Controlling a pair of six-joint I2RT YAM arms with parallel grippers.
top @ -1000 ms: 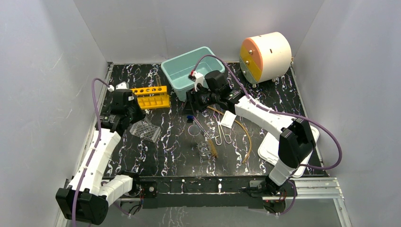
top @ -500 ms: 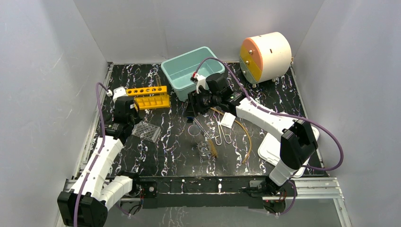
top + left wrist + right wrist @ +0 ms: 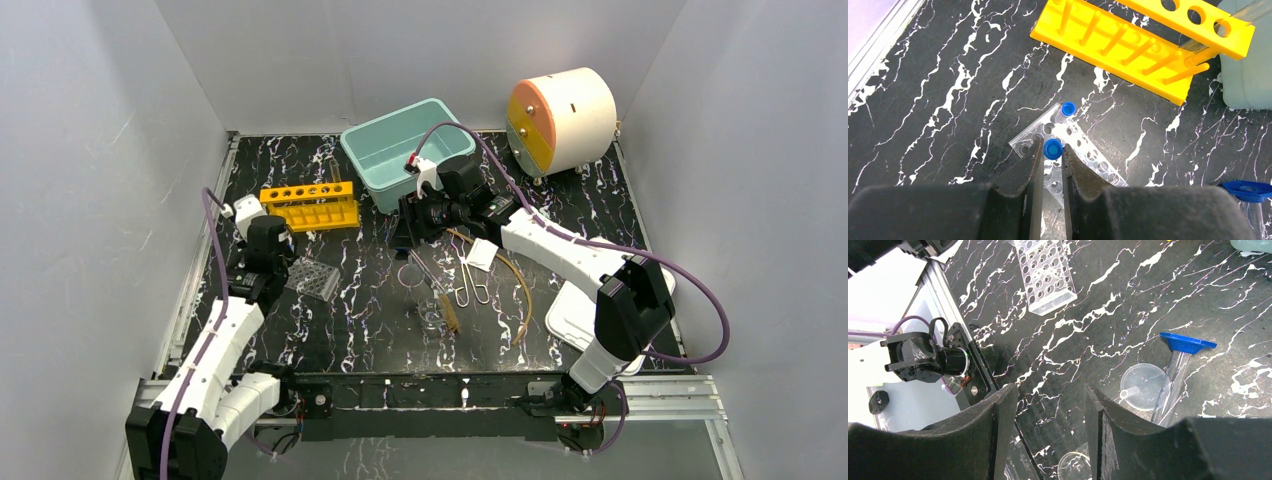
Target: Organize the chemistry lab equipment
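My left gripper (image 3: 1052,151) is shut on a clear blue-capped tube (image 3: 1053,148) and holds it over the near-left end of a clear holed rack (image 3: 1083,150). A second blue-capped tube (image 3: 1067,108) stands in that rack. The yellow holed tube rack (image 3: 310,205) lies just beyond it. My right gripper (image 3: 1050,390) is open and empty, hovering above the table near a clear funnel (image 3: 1145,386) and a blue-capped tube (image 3: 1187,342) with a thin brush inside. The white card (image 3: 481,253), wire clips (image 3: 470,285), amber tubing (image 3: 520,285) and small glass dish (image 3: 432,315) lie mid-table.
A teal bin (image 3: 372,150) stands at the back centre, just behind the right gripper (image 3: 405,222). A white drum with an orange face (image 3: 560,118) is at the back right. A white tray (image 3: 570,318) lies under the right arm. Grey walls close in both sides.
My left gripper has drawn back from the yellow rack toward me and now sits over the clear rack. The right arm has barely shifted.
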